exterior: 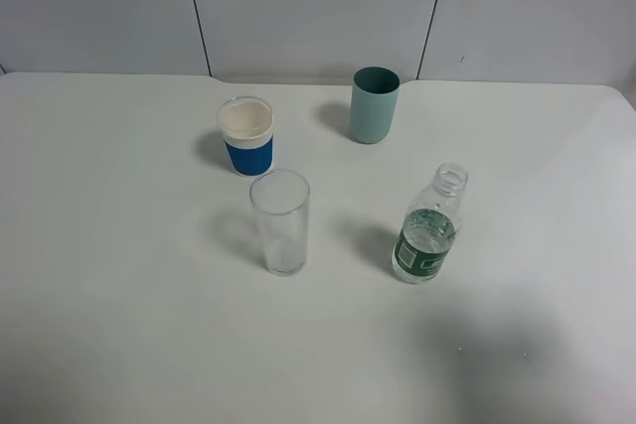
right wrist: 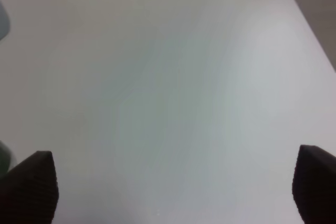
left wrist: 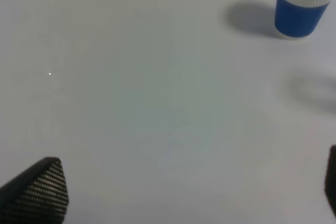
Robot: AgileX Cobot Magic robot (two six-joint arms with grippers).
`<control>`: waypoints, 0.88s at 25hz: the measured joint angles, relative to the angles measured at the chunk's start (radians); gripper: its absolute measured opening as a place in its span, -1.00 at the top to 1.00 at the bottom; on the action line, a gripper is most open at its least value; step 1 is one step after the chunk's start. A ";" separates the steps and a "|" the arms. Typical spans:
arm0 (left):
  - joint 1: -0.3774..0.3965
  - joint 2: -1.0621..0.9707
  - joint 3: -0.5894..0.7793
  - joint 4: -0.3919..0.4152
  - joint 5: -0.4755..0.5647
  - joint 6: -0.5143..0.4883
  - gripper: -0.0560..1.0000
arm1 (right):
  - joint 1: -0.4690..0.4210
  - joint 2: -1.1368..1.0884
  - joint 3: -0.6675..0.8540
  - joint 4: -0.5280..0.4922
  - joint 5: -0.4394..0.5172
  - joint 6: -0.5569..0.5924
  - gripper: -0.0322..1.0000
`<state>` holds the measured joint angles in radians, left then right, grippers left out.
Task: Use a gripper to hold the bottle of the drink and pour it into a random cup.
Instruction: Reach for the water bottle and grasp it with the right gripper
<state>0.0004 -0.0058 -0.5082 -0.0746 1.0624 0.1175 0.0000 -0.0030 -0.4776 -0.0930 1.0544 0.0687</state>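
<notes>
The bottle of the drink (exterior: pixel 429 229) stands upright on the white table, right of centre, clear with a dark green label and no cap. The cup (exterior: pixel 280 221), a tall clear glass, stands upright to its left. Neither arm shows in the exterior high view. My left gripper (left wrist: pixel 184 192) is open over bare table, its fingertips (left wrist: pixel 39 190) far apart with nothing between them. My right gripper (right wrist: pixel 173 190) is open too, its fingertips (right wrist: pixel 31 187) wide apart over bare table. The right wrist view shows a bit of the bottle at its left edge; neither wrist view shows the glass.
A white paper cup with a blue sleeve (exterior: pixel 246 136) stands behind the glass; it also shows in the left wrist view (left wrist: pixel 302 3). An opaque teal cup (exterior: pixel 375 104) stands at the back. The table's right edge (right wrist: pixel 315 30) shows in the right wrist view.
</notes>
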 joint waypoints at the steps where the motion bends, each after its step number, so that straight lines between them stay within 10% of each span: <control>1: 0.000 0.000 0.000 0.000 0.000 0.000 -0.99 | 0.012 0.000 0.000 0.000 0.000 0.000 -0.77; 22: 0.000 0.000 0.000 0.000 0.000 0.000 -0.99 | 0.067 0.367 -0.119 0.074 -0.135 -0.136 -0.77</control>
<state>0.0004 -0.0058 -0.5082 -0.0746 1.0624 0.1175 0.0667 0.3645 -0.5968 -0.0193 0.9195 -0.0674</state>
